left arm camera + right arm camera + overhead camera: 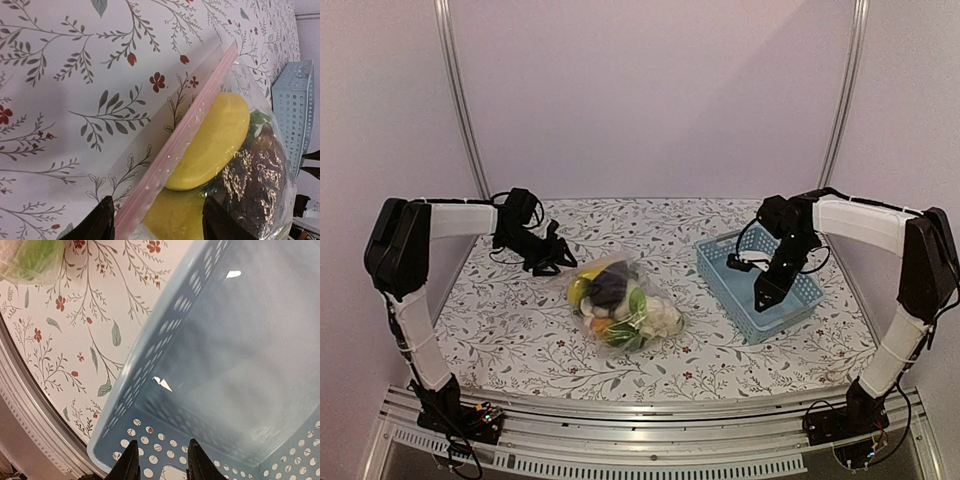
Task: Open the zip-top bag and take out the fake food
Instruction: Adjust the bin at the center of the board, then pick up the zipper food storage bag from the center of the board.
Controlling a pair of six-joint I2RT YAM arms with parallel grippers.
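The clear zip-top bag (620,300) lies in the middle of the table, its pink zip strip (190,120) closed. Inside it is the fake food: yellow pieces (215,140), a dark purple eggplant (255,175), a white cauliflower (665,315), an orange piece (602,325) and green pieces (638,300). My left gripper (558,258) is open at the bag's far-left end. In the left wrist view the left gripper (160,225) has the zip strip and a yellow piece between its fingers, and I cannot tell whether they touch. My right gripper (765,295) is open and empty over the basket's near end; it also shows in the right wrist view (162,465).
The light-blue slotted basket (800,295) stands to the right of the bag, with nothing in it (165,340). Its end also shows in the left wrist view (292,115). A green piece in the bag (35,257) shows in a corner of the right wrist view. The table's metal front edge (650,405) runs below.
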